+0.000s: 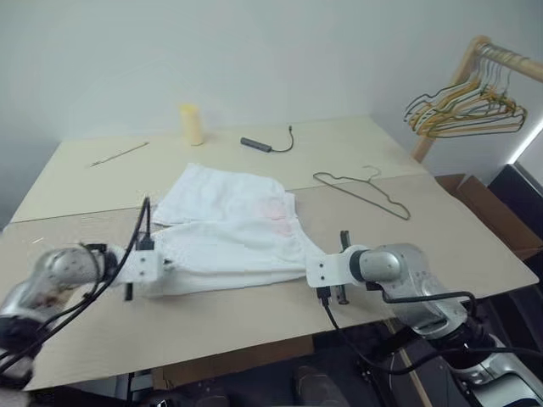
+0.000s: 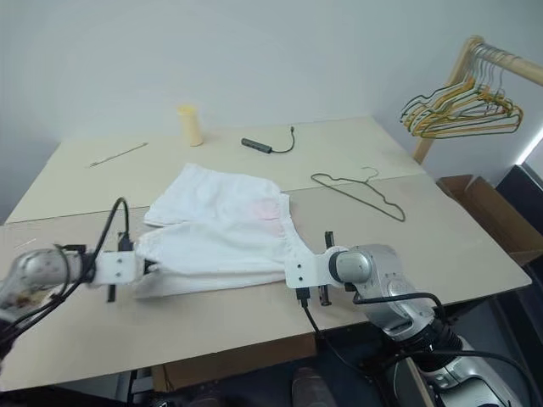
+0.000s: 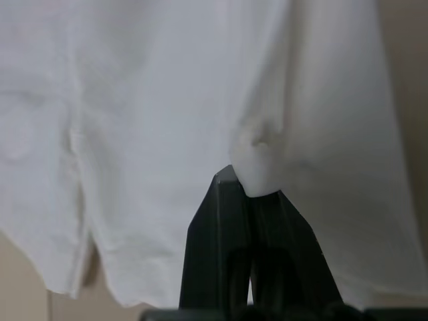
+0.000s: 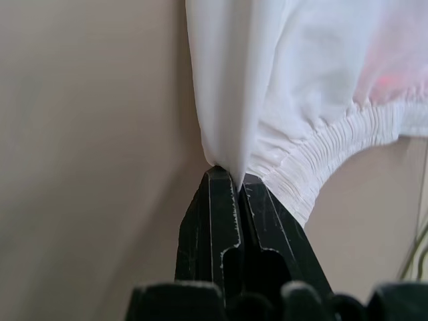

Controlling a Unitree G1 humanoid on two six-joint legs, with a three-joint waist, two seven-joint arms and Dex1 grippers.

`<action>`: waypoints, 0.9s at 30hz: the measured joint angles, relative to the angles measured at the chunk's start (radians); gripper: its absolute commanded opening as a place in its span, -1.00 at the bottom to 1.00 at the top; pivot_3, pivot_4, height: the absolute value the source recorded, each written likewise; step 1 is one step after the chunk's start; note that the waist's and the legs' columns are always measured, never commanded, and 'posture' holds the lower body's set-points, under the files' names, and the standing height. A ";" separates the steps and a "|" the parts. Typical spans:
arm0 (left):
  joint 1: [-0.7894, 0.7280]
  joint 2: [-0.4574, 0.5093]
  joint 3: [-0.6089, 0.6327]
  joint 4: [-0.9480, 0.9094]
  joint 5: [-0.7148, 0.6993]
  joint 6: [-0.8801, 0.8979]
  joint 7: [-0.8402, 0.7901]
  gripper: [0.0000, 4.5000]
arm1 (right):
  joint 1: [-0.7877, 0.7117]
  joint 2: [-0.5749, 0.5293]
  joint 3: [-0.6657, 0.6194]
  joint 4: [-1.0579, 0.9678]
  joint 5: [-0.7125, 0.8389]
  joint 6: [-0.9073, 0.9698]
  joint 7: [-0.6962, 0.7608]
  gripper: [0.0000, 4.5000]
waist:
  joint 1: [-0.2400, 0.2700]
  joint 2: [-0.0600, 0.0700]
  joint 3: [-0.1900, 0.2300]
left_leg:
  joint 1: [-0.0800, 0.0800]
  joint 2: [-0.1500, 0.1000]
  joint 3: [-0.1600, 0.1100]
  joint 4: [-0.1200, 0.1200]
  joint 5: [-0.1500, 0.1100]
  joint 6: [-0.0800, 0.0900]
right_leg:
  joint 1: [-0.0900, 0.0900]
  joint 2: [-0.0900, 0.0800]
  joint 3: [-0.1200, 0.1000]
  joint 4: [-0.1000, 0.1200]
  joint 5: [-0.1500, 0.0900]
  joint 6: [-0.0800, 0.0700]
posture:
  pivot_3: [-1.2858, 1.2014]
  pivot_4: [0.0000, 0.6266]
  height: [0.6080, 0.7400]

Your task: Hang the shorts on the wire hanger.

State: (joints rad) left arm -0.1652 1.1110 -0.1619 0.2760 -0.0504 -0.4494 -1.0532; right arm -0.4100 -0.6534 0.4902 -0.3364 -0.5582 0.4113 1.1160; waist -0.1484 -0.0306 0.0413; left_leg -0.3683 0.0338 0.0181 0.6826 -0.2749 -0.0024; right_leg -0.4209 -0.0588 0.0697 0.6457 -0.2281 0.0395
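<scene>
While both arms reach in over the near edge of the counter (image 1: 254, 322), each end effector is clamped tight on cloth. The left end effector (image 3: 249, 188) has its two black fingers pressed together on a small fold of the white fabric shorts (image 1: 233, 229), at the leg end of the garment. The right end effector (image 4: 227, 177) pinches a thin edge of the same white cloth just beside the gathered elastic waistband (image 4: 334, 144), with no gap between its fingers.

Between the two grips the shorts lie spread on the beige cardboard-coloured counter, with a faint pink patch near the waist side.

Beyond the shorts, toward the robot's right, the thin dark grey wire hanger (image 1: 363, 193) lies flat on the counter, near the garment but apart from it. Farther back stand a pale yellow cylinder (image 1: 193, 125), a small dark device with a cable (image 1: 265, 144) and a thin rod (image 1: 119, 153). A wooden rack (image 1: 475, 59) at the far right carries bunched yellow and dark hangers (image 1: 467, 108).
</scene>
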 measured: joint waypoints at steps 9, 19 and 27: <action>0.414 0.113 0.224 -0.359 -0.252 0.257 -0.156 -1.00 | -0.007 -0.056 0.042 0.086 0.052 -0.212 -0.026 -0.99 | 0.060 0.000 0.000 | 0.001 0.001 0.006 0.000 0.000 0.000 | 0.000 0.000 0.000 0.000 -0.005 0.004 | 0.02 -1.00 1.00; 0.571 0.153 0.344 -0.525 -0.229 0.406 -0.211 -1.00 | 0.004 -0.120 0.042 0.116 0.152 -0.441 0.001 -0.99 | 0.080 0.000 0.000 | 0.003 0.002 0.007 0.000 0.000 0.000 | 0.001 0.001 0.000 0.000 -0.007 0.003 | 0.02 -1.00 1.00; 0.572 0.139 0.348 -0.483 -0.111 0.397 -0.195 -0.10 | 0.020 -0.178 0.007 0.159 0.185 -0.507 0.017 -0.21 | 0.083 -0.001 0.000 | 0.004 0.002 0.008 0.000 0.000 0.000 | 0.001 0.001 0.000 0.000 -0.006 0.001 | 0.01 -1.00 1.00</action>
State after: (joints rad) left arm 0.4073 1.2504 0.1863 -0.2075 -0.1615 -0.0528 -1.2479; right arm -0.3904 -0.8311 0.4977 -0.1778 -0.3734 -0.0956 1.1331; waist -0.0651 -0.0315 0.0411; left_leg -0.3646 0.0357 0.0259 0.6824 -0.2749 -0.0025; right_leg -0.4194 -0.0575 0.0700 0.6457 -0.2344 0.0409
